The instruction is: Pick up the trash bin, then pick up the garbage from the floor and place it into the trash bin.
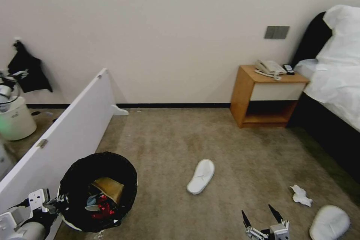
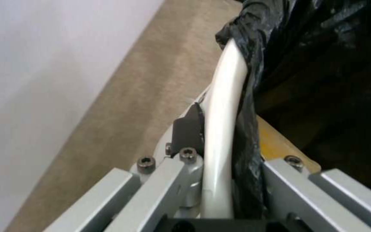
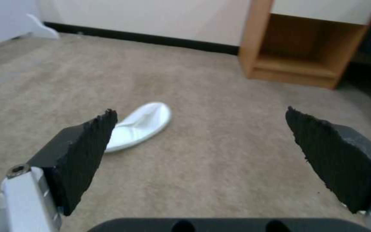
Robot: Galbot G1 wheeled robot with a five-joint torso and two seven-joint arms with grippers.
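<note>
Head view: the left gripper pinches the trash bin at its rim, litter inside. The right gripper hangs with jaws wide over the carpet, a slipper ahead of them, tissue and a nightstand beyond.

Left wrist view: the jaws clamp the white rim and black liner.

Right wrist view: the slipper lies just past one pad.

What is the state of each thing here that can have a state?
trash bin: held at its rim, partly filled with litter
left end effector: shut on the bin rim
right end effector: open, holding nothing
slipper in the middle: lying on the carpet
slipper at the right: lying on the carpet
tissue: crumpled, on the carpet
</note>
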